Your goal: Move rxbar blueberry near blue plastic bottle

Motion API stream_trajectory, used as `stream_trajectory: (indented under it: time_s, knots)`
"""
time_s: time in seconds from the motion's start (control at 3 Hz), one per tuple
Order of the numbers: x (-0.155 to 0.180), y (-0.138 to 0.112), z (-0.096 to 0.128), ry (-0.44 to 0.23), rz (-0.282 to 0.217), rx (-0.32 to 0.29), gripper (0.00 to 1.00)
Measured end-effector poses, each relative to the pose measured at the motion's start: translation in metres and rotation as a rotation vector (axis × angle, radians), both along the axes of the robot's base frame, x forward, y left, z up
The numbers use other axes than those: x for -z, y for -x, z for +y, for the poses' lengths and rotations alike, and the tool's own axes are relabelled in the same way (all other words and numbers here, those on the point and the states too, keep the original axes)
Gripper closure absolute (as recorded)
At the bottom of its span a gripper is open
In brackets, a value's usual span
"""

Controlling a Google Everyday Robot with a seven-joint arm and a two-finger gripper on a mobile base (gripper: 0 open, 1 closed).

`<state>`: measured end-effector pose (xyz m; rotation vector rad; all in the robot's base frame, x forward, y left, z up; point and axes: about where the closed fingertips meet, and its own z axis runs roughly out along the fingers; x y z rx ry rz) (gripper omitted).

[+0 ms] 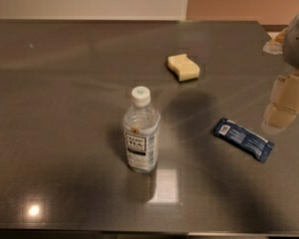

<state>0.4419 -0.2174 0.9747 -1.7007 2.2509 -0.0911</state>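
We are recording one arm at the right edge of the camera view, with the gripper [280,111] hanging above the counter [65,108], just beside the far end of the rxbar blueberry [243,139] and a little behind it. We are not finding contact between the two. The gripper is open, so we are marking that item as open.

The rxbar blueberry is lying flat on the counter at the right, label side up, its long axis running diagonally down toward the right. The blue plastic bottle [141,133] is standing upright near the centre, cap on, well apart from the bar. A pale yellow sponge [183,67] is resting farther back, between them in left-right terms but clear of the direct path.

We are judging the task as not yet begun in substance — the bar is sitting where a pickup has to take place. The gripper's position beside the bar is suggesting an approach to grasp. Because the wrapper is thin and flat, we are expecting a low pinch across its narrow width. The upright bottle is looking light and easy to topple — placement should be stopping short of it.
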Motion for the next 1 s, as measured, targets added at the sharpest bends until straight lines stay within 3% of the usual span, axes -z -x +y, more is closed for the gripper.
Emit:
stream_trajectory:
  time_s: [1.0]
  knots:
    - [0.049,-0.020,-0.009,-0.063,0.074,0.120,0.00]
